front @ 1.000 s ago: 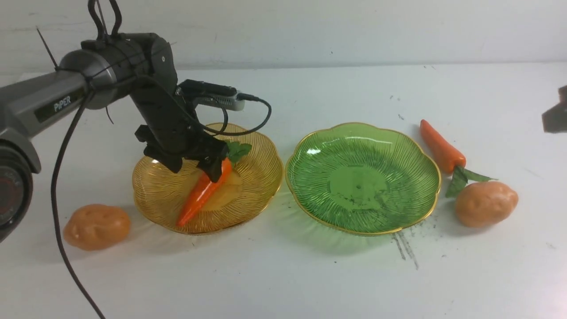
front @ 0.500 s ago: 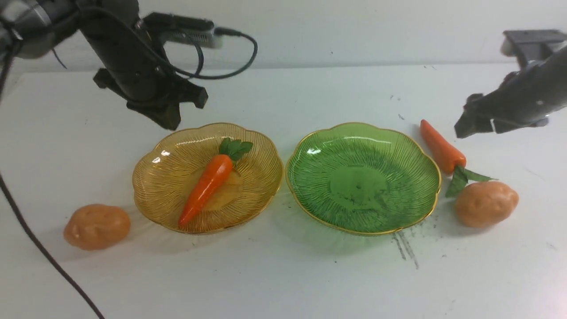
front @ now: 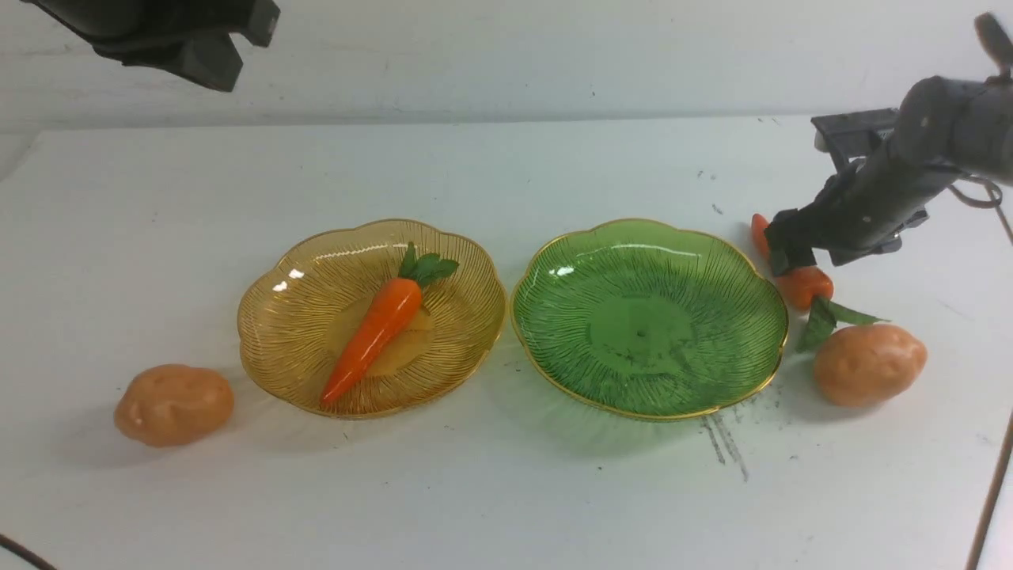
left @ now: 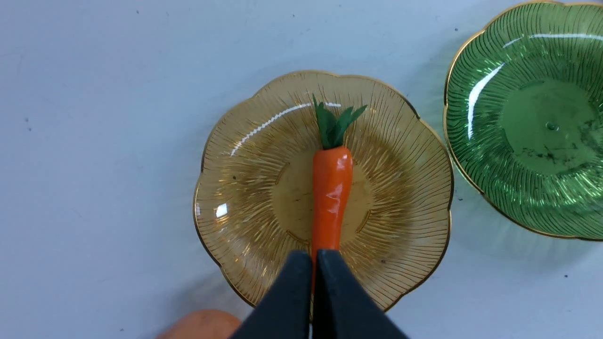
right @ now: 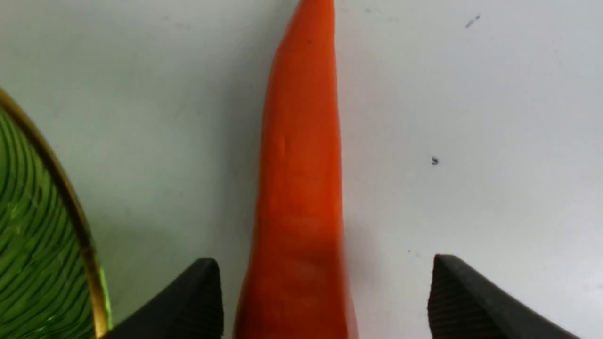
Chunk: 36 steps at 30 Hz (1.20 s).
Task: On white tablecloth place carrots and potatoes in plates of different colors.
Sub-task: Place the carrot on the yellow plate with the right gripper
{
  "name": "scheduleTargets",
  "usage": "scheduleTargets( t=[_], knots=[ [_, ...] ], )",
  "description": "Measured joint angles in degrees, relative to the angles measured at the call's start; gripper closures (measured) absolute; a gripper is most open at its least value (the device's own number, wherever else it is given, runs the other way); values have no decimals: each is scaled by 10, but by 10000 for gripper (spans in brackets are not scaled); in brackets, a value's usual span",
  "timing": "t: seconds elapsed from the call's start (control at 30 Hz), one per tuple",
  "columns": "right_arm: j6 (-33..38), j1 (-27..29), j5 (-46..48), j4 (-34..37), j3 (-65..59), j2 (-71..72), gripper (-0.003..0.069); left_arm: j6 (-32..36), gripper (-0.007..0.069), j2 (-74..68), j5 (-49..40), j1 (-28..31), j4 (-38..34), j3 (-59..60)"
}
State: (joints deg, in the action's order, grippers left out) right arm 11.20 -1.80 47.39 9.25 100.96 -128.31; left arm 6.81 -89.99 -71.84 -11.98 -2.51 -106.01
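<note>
White tablecloth (front: pixel 443 491) covers the tabletop, w/ dark specks + grey scuffs, a pair of streaks nr the green plate's near rim on its R side.

Green plate (front: pixel 641 324): on cloth, R of the amber one, bare inside. Gold scalloped rim, ribbed, translucent.

Amber plate (front: pixel 285 340): same style, L of green, rims v. close. One carrot in it.

R tool (front: pixel 815 229): low over the other carrot, jaws apart, one fingertip each side of it w/ gaps to the orange body in R wrist view. Nothing gripped.

L tool (front: pixel 229 63): up + back, top L of front view, well clear of amber plate. Fingertips together in L wrist view, nothing held.

Carrot in amber plate (front: pixel 376 336): lies diag., leafy top toward far R side, tip toward near L side.

Carrot by green plate (front: pixel 803 286): on cloth just R of green plate, tip pointing away, leaves toward near side. Mid part hidden behind R tool in front view.

R potato (front: pixel 869 366): on cloth, nr side of that carrot, right by its leaves; can't tell if touching.

L potato (front: pixel 174 405): on cloth, L of amber plate + toward near side, small gap to rim.

Cable (front: pixel 24 552): short dark bit, bottom L corner of front view.
</note>
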Motion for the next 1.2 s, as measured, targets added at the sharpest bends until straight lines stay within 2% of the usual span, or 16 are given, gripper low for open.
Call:
scheduleTargets(
  t=[0.07, 0.17, 0.27, 0.43, 0.53, 0.57, 0.6, 0.63, 0.77, 0.9, 0.93, 0.97, 1.2],
  knots=[
    [-5, 0, -1, 0, 2, -16, 191, 0, 628, 11, -1, 0, 0, 0],
    [-8, 0, -9, -7, 5, -24, 347, 0, 628, 19, -2, 0, 1, 0],
    [-10, 0, 4, -19, 16, -23, 342, 0, 628, 25, -2, 0, 1, 0],
    [-54, 0, 74, -28, 93, 21, 341, -1, 628, 43, -3, 0, 1, 0],
    [-56, -9, 103, 52, 132, 66, 341, -5, 628, 44, -3, 0, 1, 0],
    [-44, -17, 114, 101, 143, 84, 341, -6, 628, 44, -3, 0, 1, 0],
    [-41, -19, 115, 109, 145, 84, 341, -7, 628, 44, -3, 0, 1, 0],
    [-14, -44, 127, 172, 152, 102, 341, -12, 628, 44, -3, 0, 1, 0],
    [10, -126, 140, 241, 154, 102, 341, -14, 628, 46, -3, 0, 1, 0],
    [8, -226, 117, 222, 153, 68, 341, -14, 628, 51, -3, 0, 1, 0],
    [8, -230, 111, 220, 153, 66, 341, -14, 628, 51, -3, 0, 1, 0],
    [7, -266, 84, 203, 153, 46, 341, -14, 628, 54, -3, 0, 1, 0],
    [-17, -336, -33, 179, 152, -17, 319, -9, 628, 64, -3, 0, 1, 0]
  ],
)
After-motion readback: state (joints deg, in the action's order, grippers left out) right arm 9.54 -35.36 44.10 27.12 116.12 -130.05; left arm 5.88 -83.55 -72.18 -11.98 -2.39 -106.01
